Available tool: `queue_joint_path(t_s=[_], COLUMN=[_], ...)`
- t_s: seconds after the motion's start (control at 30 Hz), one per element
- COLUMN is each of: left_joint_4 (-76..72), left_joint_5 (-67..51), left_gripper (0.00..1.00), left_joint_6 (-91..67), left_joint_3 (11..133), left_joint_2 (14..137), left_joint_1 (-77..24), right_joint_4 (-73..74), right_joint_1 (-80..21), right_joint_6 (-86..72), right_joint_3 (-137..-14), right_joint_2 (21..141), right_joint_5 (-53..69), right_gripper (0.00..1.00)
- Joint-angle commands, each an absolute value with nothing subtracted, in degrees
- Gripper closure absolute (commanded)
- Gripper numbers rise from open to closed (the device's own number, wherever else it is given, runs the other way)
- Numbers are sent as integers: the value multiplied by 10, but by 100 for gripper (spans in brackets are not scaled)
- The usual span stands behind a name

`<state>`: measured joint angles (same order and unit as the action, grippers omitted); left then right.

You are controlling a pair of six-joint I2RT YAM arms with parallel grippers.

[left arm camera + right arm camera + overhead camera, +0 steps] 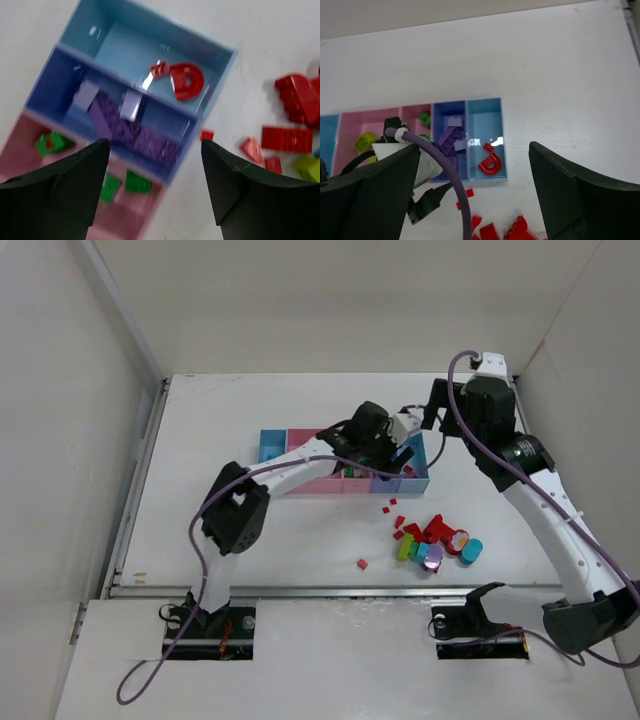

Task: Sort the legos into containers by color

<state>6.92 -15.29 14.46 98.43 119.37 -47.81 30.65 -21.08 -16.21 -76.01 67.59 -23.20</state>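
My left claw point(155, 150) hung spread and empty above the purple-blue bin point(50, 85), since the purple bricks point(145, 142) lying inside belonged there by colour.

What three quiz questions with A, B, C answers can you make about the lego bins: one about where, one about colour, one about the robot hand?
1. Where is the red arch brick?
A) on the table
B) in the end light blue bin
C) in a pink bin

2. What colour are the bricks in the purple-blue bin?
A) red
B) cyan
C) purple

3. How is the left gripper?
A) open and empty
B) shut on a red brick
C) shut on a green brick

Answers: 1 B, the arch lies on that bin's floor; 2 C, purple bricks lie in it; 3 A, its fingers stand apart with nothing between them.
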Motion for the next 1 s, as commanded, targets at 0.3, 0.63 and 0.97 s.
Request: queue_joint_path(t_s=[0.3,0.63,0.97], left_joint_4=[167,17,-40], left_joint_5=[-132,-56,-22], left_gripper=[33,47,43], left_joint_6=[170,-57,-104], left_joint_3=[528,337,250], left_joint_2=[623,382,331], left_joint_1=[-337,-303,-264], right_joint_4=[518,480,364], right_joint_1=[-385,-542,-571], right_joint_6=[-117,-201,-207], right_joint_3=[-807,-629,-576], right_joint_2=[747,792,895], right_joint_5=[-14,32,25], right_gripper=[6,20,35])
